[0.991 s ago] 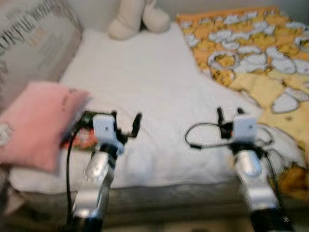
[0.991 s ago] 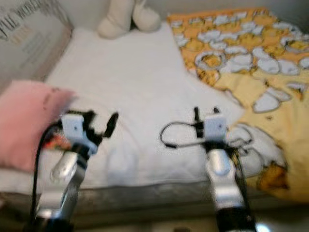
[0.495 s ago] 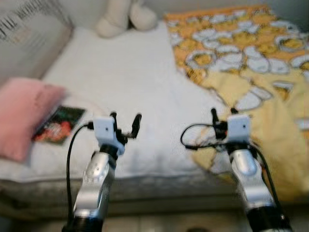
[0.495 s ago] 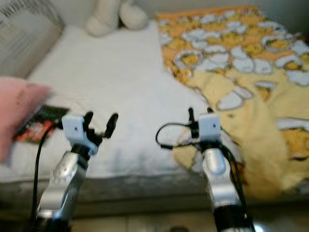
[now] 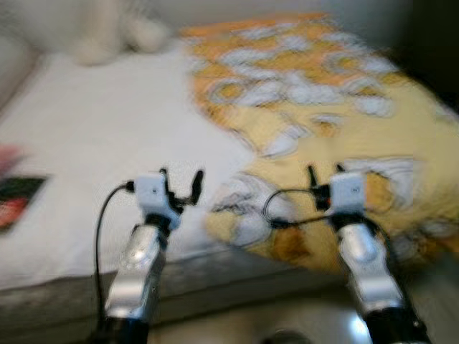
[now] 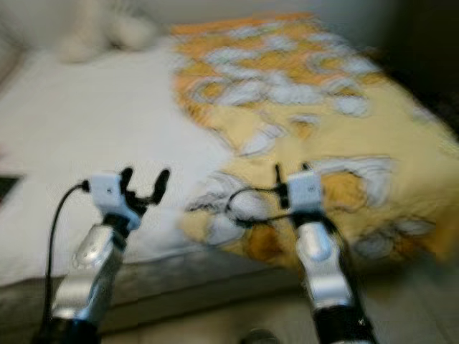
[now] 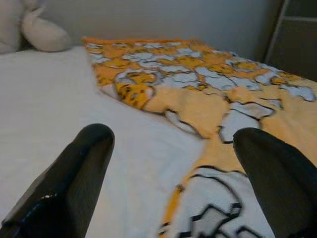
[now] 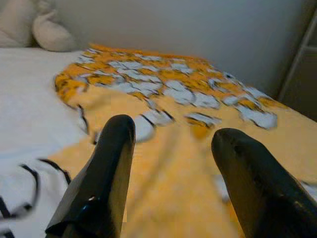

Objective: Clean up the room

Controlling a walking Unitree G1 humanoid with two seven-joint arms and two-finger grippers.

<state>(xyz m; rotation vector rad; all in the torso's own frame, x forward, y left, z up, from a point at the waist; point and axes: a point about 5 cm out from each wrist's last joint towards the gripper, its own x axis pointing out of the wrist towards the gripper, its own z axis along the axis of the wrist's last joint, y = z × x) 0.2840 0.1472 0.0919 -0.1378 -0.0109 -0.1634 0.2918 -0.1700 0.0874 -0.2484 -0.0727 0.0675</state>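
blanket: rumpled yellow-and-orange cartoon-print blanket [image 5: 337,136] on white-sheeted bed [image 5: 86,143], spilling over its near edge
left gripper [image 5: 179,183]: fingers wide, empty, above the sheet
right gripper [image 5: 323,175]: fingers apart, empty, over the blanket
step: approach, likely to blanket
next: lower right gripper, pinch a fold

My two head cameras look forward and down from above the near edge of the bed [image 5: 86,143], both blurred, and they share almost the same scene: white sheet on the left, yellow blanket [image 5: 323,107] on the right, my arms low in front. My left wrist camera sits low and close over the sheet, facing the far wall between my left end effector [image 7: 173,168] fingers. My right wrist camera looks the same way over the blanket past my right end effector [image 8: 173,168]. Both wrist views share the blanket and the pale stuffed toy [image 7: 34,29] at the far left.
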